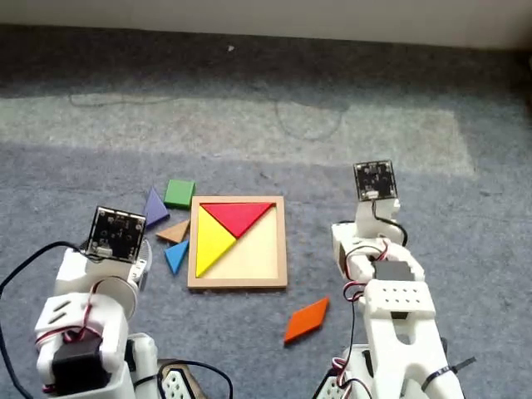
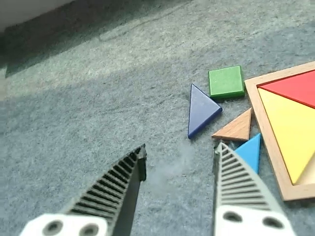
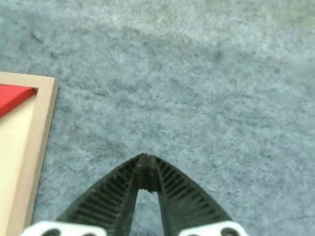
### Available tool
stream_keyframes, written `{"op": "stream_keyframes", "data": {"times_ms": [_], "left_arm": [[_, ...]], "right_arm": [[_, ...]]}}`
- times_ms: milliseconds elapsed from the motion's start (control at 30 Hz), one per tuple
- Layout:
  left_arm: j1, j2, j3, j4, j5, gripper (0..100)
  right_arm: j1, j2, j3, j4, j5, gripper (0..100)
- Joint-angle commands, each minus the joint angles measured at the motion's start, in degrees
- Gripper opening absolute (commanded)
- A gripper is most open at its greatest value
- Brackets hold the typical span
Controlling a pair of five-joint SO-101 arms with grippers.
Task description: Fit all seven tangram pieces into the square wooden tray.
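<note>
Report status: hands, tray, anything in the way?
Left hand open, empty; right hand shut, empty. Tray holds red triangle, yellow triangle. Outside: green square, navy triangle, wood triangle, blue triangle, orange parallelogram. Nothing blocks tray.

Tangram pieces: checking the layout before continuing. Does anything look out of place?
The orange parallelogram lies alone near the right arm, apart from the four other loose pieces clustered beside the wooden tray on the side of the left arm. Nothing looks damaged.

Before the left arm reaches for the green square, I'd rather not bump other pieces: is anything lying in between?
Yes: the navy triangle lies between the left fingers and the green square.
</note>
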Motion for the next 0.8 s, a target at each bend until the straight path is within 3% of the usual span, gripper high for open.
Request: {"op": "stream_keyframes", "data": {"times_ms": [0,400,767], "left_arm": [[2.4,12.4,-6.7,-1.3,-0.4,23],[9.9,62.6,-29.6,-12.0,6.8,23],[7.1,101.3,-54.3,-11.6,8.2,23]], "right_arm": [[0.7,-1.6,-0.3,-4.5,-0.7,0.6],[0.6,-1.6,-0.3,-5.1,-0.7,0.6],[0.6,-1.6,-0.2,-5.1,-0.7,0.6]]}}
